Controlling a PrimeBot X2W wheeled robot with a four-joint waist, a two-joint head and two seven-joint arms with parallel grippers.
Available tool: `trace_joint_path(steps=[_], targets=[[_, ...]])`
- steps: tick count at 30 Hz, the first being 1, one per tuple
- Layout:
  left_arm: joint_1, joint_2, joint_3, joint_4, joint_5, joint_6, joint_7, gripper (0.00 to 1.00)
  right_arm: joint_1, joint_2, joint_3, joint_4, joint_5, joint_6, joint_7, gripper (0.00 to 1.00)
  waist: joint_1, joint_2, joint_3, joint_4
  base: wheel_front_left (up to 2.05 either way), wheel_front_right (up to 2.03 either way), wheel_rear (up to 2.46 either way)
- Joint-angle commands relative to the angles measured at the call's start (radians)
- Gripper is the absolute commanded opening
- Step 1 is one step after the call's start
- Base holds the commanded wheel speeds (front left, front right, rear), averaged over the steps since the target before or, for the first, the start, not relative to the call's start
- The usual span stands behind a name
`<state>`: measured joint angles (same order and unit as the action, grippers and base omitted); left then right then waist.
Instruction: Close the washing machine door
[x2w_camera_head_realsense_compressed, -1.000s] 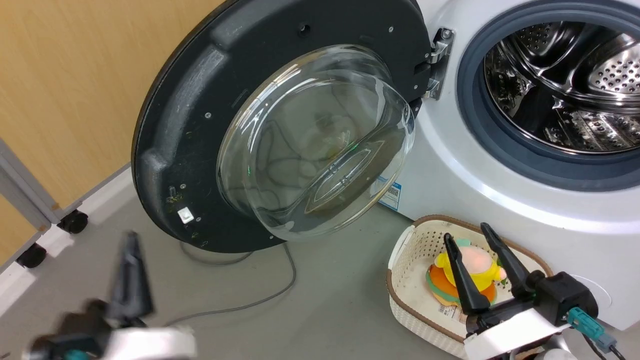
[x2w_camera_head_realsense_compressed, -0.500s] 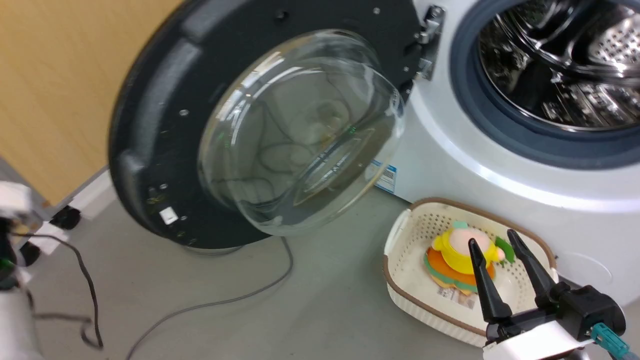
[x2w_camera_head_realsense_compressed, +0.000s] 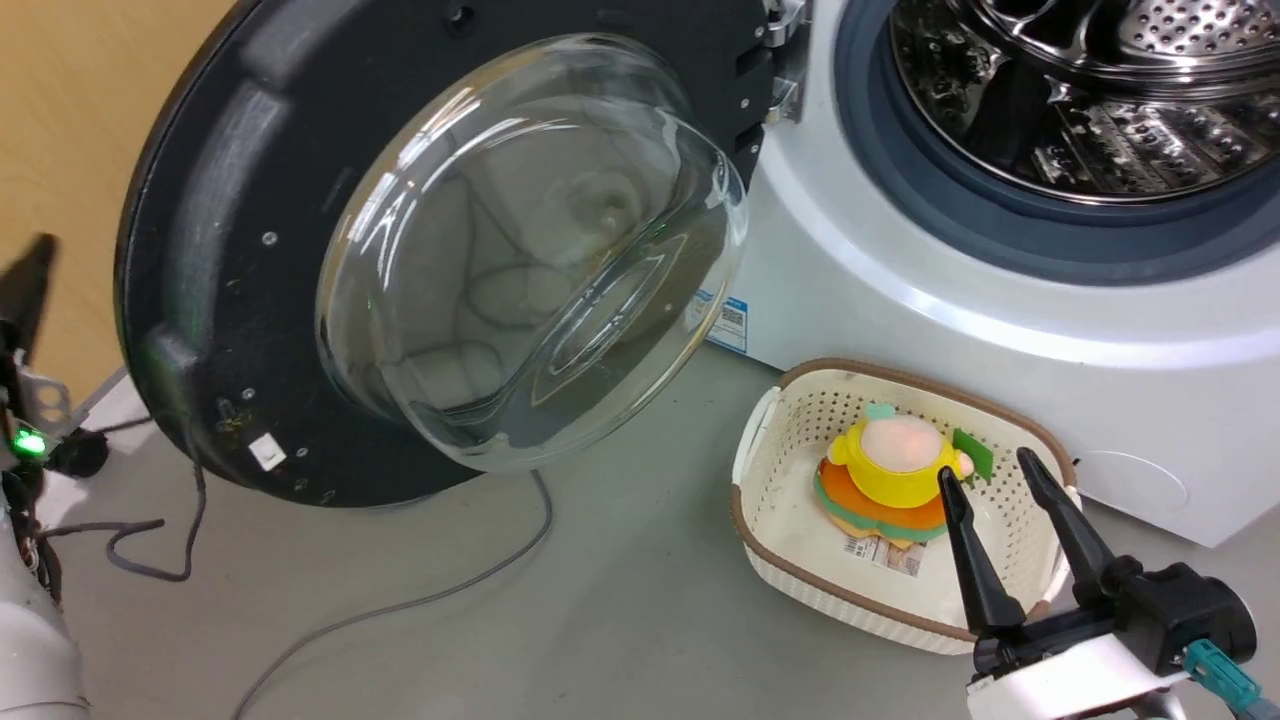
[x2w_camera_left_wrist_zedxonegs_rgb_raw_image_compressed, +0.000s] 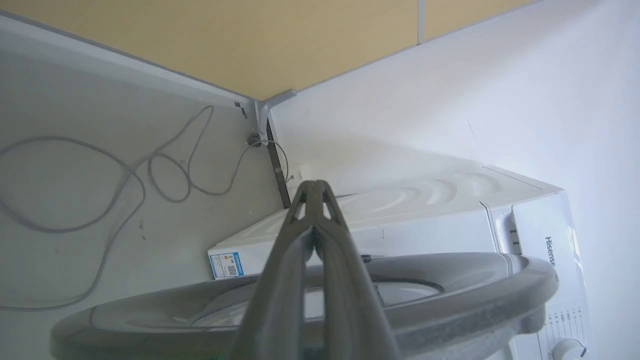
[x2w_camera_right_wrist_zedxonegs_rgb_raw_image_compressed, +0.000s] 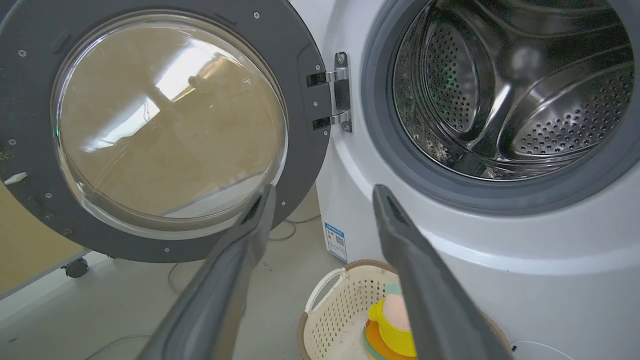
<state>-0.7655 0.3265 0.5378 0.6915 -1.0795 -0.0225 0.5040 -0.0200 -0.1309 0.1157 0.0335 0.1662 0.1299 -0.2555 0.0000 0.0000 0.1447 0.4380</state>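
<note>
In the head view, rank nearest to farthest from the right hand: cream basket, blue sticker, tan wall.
1. Cream perforated basket, directly by the right hand.
2. Small blue sticker, on the white washing machine front.
3. Tan wall, far left.

Now left pincer (x2w_camera_left_wrist_zedxonegs_rgb_raw_image_compressed: 314, 186) out beside washing machine door (x2w_camera_head_realsense_compressed: 200, 200), off lower left; head camera moved.

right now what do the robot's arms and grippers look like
Both grippers have two long, dark, tapering fingers. The right gripper is mounted on a black block with a teal connector, on a white forearm shell. The left gripper has small cut-outs near its tips; beside its arm in the head view are a green light and thin dark cables.
</note>
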Motion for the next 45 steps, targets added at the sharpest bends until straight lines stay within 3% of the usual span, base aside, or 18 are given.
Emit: trace_joint_path(steps=[1, 7, 12, 23, 37, 41, 45], targets=[[-0.013, -0.001, 0.002, 0.006, -0.012, -0.009, 0.021, 0.00, -0.009, -0.003, 0.000, 0.000, 0.000, 0.001, 0.002, 1.00, 0.0000, 0.0000, -0.003, -0.003, 0.00, 0.00, 0.00], [0.018, 0.008, -0.013, 0.010, -0.079, -0.041, 0.205, 0.00, 0.001, 0.002, -0.004, 0.009, 0.004, 0.001, 0.000, 1.00, 0.0000, 0.0000, -0.023, -0.015, 0.00, 0.00, 0.00], [0.060, 0.002, -0.030, -0.011, -0.100, -0.035, 0.301, 0.00, 0.011, 0.012, -0.006, 0.019, 0.007, 0.001, -0.002, 1.00, 0.0000, 0.0000, -0.046, -0.016, 0.00, 0.00, 0.00], [0.209, -0.073, -0.085, -0.186, -0.135, -0.023, 0.474, 0.00, 0.031, 0.036, -0.042, 0.040, 0.006, 0.001, -0.006, 1.00, 0.0000, 0.0000, -0.111, -0.033, 0.00, 0.00, 0.00], [0.525, -0.261, -0.190, -0.619, -0.199, 0.110, 0.607, 0.00, 0.067, 0.061, -0.072, 0.023, 0.005, 0.001, -0.006, 1.00, 0.0000, 0.0000, -0.151, -0.121, 0.00, 0.00, 0.00], [0.597, -0.274, -0.263, -0.711, -0.239, 0.135, 0.584, 0.00, 0.068, 0.062, -0.071, 0.020, 0.002, 0.001, -0.006, 1.00, 0.0000, 0.0000, -0.145, -0.171, 0.00, 0.00, 0.00], [0.646, -0.276, -0.373, -0.760, -0.343, 0.159, 0.491, 0.00, 0.065, 0.060, -0.068, 0.018, -0.003, 0.001, -0.006, 1.00, 0.0000, 0.0000, -0.132, -0.232, 0.00, 0.00, 0.00]])
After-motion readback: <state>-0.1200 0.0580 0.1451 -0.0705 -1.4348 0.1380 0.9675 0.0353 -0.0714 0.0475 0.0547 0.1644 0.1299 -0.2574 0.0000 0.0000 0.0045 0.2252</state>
